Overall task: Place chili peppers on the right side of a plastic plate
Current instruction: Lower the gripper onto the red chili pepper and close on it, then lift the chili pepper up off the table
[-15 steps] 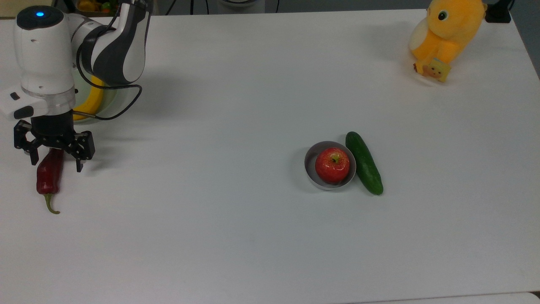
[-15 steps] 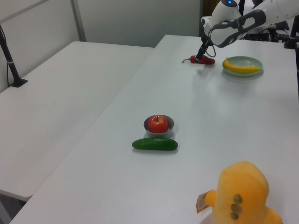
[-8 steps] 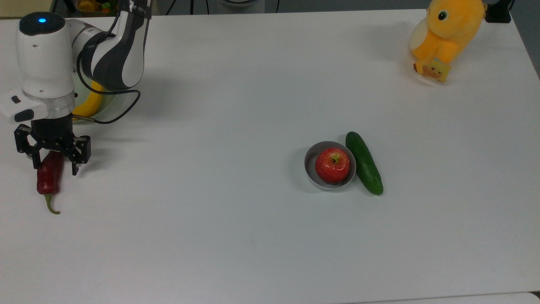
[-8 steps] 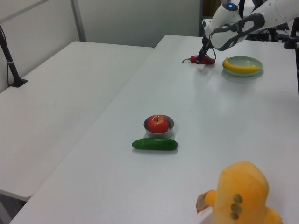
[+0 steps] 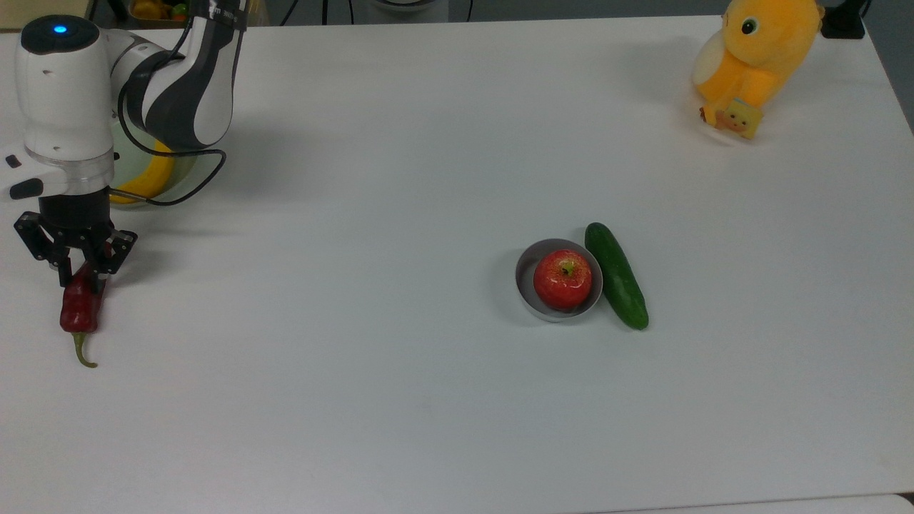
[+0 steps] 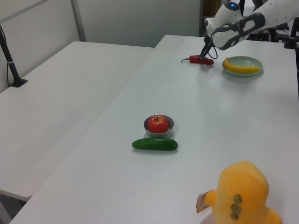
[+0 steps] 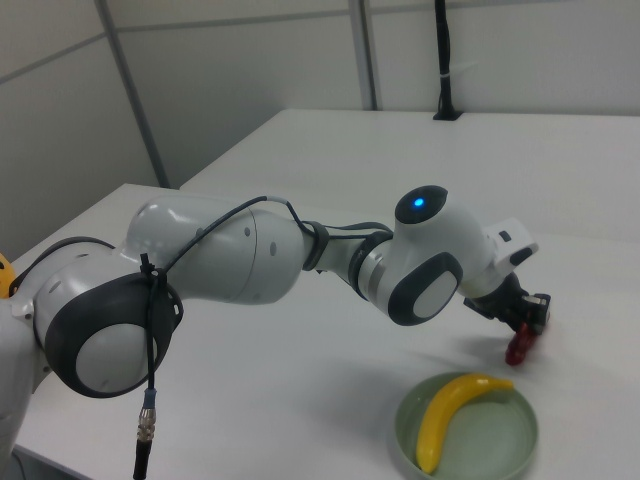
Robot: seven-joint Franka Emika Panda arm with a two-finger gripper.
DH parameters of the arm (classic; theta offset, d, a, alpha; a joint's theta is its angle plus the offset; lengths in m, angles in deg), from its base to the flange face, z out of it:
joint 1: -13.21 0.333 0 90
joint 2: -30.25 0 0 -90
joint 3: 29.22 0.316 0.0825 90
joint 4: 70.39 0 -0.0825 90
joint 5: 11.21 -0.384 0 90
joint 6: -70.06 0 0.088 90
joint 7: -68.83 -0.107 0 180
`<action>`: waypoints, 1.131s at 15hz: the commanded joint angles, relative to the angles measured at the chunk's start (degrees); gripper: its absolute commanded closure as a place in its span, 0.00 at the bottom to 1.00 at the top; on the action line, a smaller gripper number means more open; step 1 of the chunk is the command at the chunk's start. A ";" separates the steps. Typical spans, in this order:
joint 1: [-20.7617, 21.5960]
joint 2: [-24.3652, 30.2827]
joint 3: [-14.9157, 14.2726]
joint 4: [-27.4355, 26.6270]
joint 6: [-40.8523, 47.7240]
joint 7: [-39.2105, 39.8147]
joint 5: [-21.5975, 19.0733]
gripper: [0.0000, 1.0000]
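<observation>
Gripping the chili (image 5: 79,308) is the step seen now. The hand (image 5: 80,275) is down on the counter (image 5: 428,357) at the top view's far left, and its two fingers are closing on the fat end of the chili. A second ago the fingers were spread wide over the chili. Half a second ago they were still wide apart. Now they are being pulled together on it, so the grab is not done yet.

The chili is also seen in the left view (image 6: 198,60), lying flat with its green stem pointing to the left view's left. It has been nudged a little, but it does not look lifted yet. In the right view the chili (image 7: 518,346) is seen just under the hand (image 7: 524,318).

The plate (image 6: 243,63) is close by, just beside the chili, with a banana (image 6: 240,67) lying in it. In the top view the plate (image 5: 182,168) is mostly hidden by the arm.

The bowl (image 5: 527,275) with the apple (image 5: 563,279) and the cucumber (image 5: 616,275) are well apart from all this, and they have not been moved. The yellow toy (image 5: 757,61) sits at the far corner.

The task is judged to be at its start. The chili must next be lifted and set down on the plate's right side. The chili is being gripped near one end, so it could tip or slip when raised.
</observation>
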 commanded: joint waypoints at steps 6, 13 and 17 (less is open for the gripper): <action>0.64 6.85 -0.44 -4.14 0.22 0.82 -0.60 0.96; -0.67 16.61 -0.44 -5.21 16.37 1.60 -0.69 0.96; -4.36 20.92 -0.35 -5.12 26.39 11.95 -0.95 0.96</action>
